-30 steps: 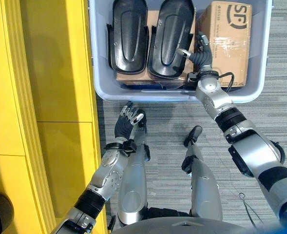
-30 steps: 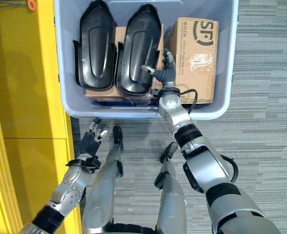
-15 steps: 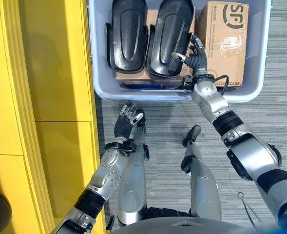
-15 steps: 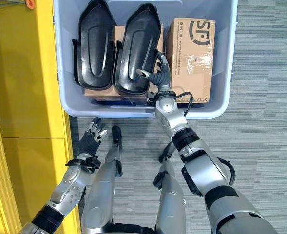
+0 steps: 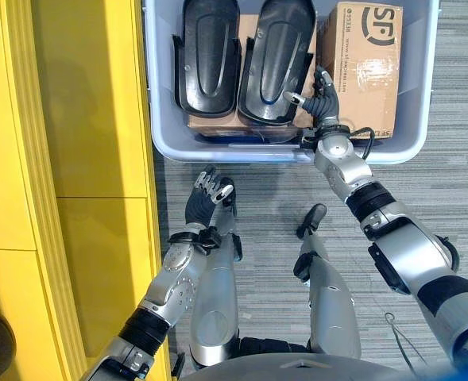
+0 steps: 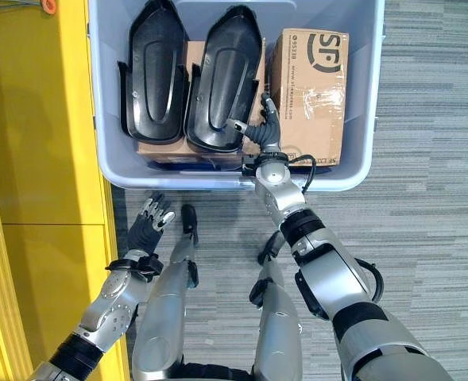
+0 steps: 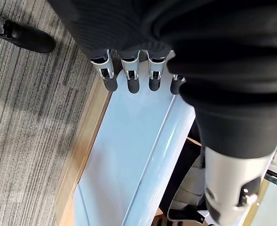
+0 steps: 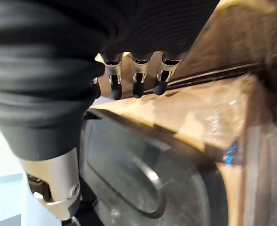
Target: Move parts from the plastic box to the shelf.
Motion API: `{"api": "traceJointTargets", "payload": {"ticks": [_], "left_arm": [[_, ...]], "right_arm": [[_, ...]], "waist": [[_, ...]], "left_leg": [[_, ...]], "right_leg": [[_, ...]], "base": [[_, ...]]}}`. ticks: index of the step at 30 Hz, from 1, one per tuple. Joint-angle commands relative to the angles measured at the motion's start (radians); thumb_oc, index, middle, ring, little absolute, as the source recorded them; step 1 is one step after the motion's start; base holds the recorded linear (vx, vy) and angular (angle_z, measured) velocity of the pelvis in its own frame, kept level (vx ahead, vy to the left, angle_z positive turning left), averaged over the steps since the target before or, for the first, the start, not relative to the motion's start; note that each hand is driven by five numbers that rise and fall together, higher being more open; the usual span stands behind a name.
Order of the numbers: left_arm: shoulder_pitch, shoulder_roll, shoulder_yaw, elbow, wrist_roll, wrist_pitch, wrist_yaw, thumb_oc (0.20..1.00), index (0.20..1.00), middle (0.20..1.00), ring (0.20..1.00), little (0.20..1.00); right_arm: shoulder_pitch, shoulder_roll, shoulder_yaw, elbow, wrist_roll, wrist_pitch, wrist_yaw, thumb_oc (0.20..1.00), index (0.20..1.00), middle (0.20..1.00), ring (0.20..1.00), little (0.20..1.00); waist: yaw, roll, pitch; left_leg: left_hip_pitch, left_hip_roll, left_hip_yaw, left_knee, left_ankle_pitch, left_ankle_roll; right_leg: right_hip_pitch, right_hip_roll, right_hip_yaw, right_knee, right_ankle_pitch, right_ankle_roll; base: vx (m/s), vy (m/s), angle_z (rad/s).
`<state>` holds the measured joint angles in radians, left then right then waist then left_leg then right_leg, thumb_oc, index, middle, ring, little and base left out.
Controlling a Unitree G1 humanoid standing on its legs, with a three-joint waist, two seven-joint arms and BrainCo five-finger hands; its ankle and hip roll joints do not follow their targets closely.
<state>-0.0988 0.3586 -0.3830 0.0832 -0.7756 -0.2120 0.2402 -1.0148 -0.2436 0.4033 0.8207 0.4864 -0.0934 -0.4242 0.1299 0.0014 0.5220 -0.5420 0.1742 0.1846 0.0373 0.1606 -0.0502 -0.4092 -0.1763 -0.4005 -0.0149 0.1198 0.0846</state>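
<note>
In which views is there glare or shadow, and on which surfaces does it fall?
Left eye view: the clear tape on the cardboard box shines pale. Left wrist view: a bright streak runs along the plastic box wall, and a soft shadow darkens the carpet. Right wrist view: the tape on the cardboard glints, and the black part shows a dull highlight.

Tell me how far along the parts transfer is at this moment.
Nothing looks moved yet: both black parts lie in the plastic box beside a cardboard box. In hand: the right robot hand, fingers open, reaches between the right part and the cardboard box. The left robot hand hangs open outside. Gripping, lifting and shelving remain.
</note>
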Motion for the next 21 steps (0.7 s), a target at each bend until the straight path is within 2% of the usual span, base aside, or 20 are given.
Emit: {"api": "traceJointTargets", "payload": {"ticks": [1,21], "left_arm": [[0.025,0.042,-0.028,-0.058,-0.018,-0.044,-0.002,1.000,1.000,1.000,1.000,1.000],[0.011,0.039,-0.056,-0.051,-0.020,-0.053,0.001,1.000,1.000,1.000,1.000,1.000]], "right_arm": [[-0.054,-0.005,-0.016,0.021,-0.016,-0.031,-0.008,1.000,1.000,1.000,1.000,1.000],[-0.109,-0.009,-0.039,0.188,0.001,-0.033,-0.025,1.000,1.000,1.000,1.000,1.000]], "waist": [[0.036,-0.018,-0.002],[0.048,-0.005,-0.002]], "left_leg": [[0.026,0.025,-0.095,0.036,-0.107,-0.052],[-0.018,0.020,-0.110,0.044,-0.107,-0.049]], "right_leg": [[-0.027,-0.057,-0.011,0.080,-0.086,0.076],[-0.056,-0.061,-0.029,0.088,-0.087,0.081]], "base": [[0.00,0.000,0.00],[0.00,0.000,0.00]]}}
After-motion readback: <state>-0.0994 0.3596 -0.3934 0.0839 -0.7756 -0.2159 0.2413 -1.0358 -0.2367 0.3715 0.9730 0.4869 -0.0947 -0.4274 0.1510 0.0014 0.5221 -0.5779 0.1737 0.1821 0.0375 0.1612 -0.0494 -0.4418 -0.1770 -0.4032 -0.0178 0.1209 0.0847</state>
